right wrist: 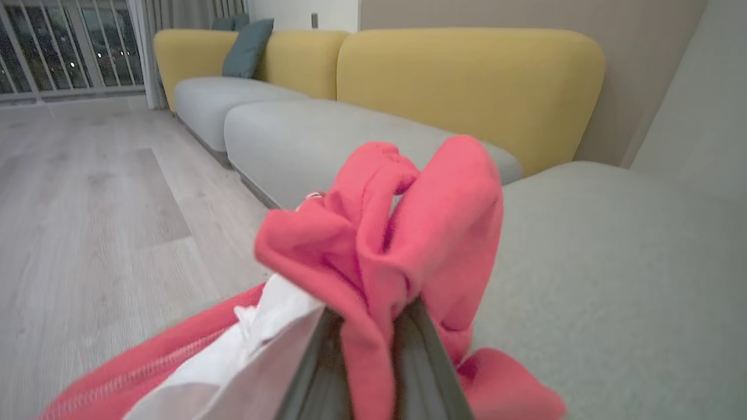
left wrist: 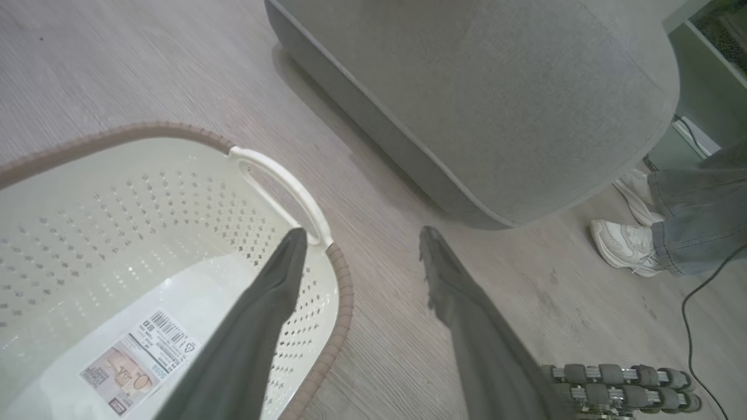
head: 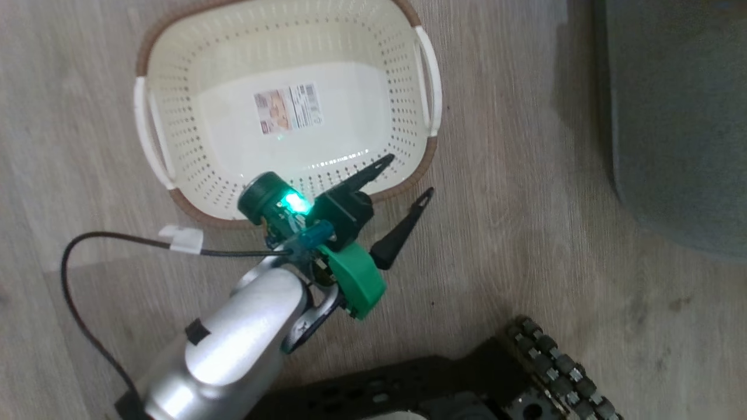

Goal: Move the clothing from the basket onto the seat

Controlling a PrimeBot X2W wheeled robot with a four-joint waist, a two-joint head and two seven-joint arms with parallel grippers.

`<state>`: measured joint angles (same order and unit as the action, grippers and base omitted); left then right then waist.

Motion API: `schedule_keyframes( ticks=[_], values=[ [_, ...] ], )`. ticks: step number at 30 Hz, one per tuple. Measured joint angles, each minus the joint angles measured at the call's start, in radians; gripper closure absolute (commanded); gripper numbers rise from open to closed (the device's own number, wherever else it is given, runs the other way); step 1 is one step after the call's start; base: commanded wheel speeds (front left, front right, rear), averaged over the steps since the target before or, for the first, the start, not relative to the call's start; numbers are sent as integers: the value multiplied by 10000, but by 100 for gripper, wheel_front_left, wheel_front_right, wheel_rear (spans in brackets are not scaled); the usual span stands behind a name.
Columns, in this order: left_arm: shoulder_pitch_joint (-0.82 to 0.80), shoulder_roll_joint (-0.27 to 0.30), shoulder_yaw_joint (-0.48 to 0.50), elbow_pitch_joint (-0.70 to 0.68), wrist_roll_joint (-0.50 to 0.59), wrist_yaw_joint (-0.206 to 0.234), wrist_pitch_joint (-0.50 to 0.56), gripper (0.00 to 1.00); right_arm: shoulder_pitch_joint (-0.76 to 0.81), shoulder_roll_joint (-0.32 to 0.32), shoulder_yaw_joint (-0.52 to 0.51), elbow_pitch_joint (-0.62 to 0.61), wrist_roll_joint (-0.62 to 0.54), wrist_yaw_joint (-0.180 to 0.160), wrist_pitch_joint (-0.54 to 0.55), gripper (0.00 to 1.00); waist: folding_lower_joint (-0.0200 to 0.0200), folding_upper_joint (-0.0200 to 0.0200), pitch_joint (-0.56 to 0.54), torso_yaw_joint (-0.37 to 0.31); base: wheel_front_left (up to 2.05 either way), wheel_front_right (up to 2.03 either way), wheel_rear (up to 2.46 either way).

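My right gripper (right wrist: 373,309) is clamped tight on a bunched fold of the clothing (right wrist: 432,221), red fabric squeezed between the two fingers and its white part (right wrist: 274,338) spilling to one side. Just beyond the bundle lies the grey-green seat (right wrist: 613,280), though I cannot tell whether the cloth hangs above it or rests on it. My left gripper (head: 410,174) is spread wide and carries nothing, hovering at the near rim of the basket (head: 175,105), one finger over the inside and one over the floor. I judge the task mostly done: the basket's bottom is bare down to its label sticker (head: 287,109), so what is left is lowering the garment onto the cushion and letting go. The right wrist view alone gives me the clothing and a yellow sofa (right wrist: 467,76) behind. The left wrist view adds a person's pale shoes (left wrist: 624,245) beside the seat.
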<state>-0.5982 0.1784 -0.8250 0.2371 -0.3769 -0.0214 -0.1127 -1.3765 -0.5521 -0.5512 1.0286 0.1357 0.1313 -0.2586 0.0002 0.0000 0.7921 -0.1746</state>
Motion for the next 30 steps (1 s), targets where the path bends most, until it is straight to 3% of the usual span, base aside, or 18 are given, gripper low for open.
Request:
schedule_keyframes(
  ticks=[5, 8, 9, 10, 11, 12, 20, 25, 30],
  values=[
    [-9, 368, 2, -255, 79, 84, 251, 0, 436, 1068, -993, -316, -685, 0, 0, 100, 1, 0, 586, -162, 0, 0, 0],
    [-8, 405, -15, -399, 84, 157, 337, 0, 462, 1325, -1682, -512, -1122, 0, 0, 100, -1, 0, 673, -261, 0, 0, 0],
    [-9, 403, -38, -449, 84, 157, 376, 0, 515, 1340, -1908, -571, -1317, 0, 0, 90, -1, 0, 671, -264, 0, 0, 0],
    [-8, 403, -59, -487, 84, 157, 416, 0, 596, 1346, -2067, -573, -1563, 0, 0, 65, -2, 0, 660, -266, 0, 0, 0],
    [-9, 405, -67, -514, 82, 157, 424, 0, 666, 1379, -2199, -552, -1795, 0, 0, 17, -2, 0, 645, -272, 0, 0, 0],
    [-10, 405, -65, -535, 82, 159, 424, 0, 721, 1450, -2343, -564, -1962, 0, 0, 0, -3, 0, 636, -282, 0, 0, 0],
    [-241, 481, 293, -566, 59, 349, 192, 0, 794, 2019, -2309, -771, -2813, 0, 0, 0, -2, 0, 349, -431, 0, 0, 0],
    [-302, 458, 560, -274, -326, 424, -182, 0, 1549, 2194, -1233, -1047, -2447, 0, 0, 0, -3, 0, -192, -519, 0, 0, 0],
    [-81, 276, 897, 303, -857, 428, -713, 0, 3541, 2232, 167, -2050, -1457, 0, 2, 0, -3, 1, -1063, -486, 0, 0, 0]
  ],
)
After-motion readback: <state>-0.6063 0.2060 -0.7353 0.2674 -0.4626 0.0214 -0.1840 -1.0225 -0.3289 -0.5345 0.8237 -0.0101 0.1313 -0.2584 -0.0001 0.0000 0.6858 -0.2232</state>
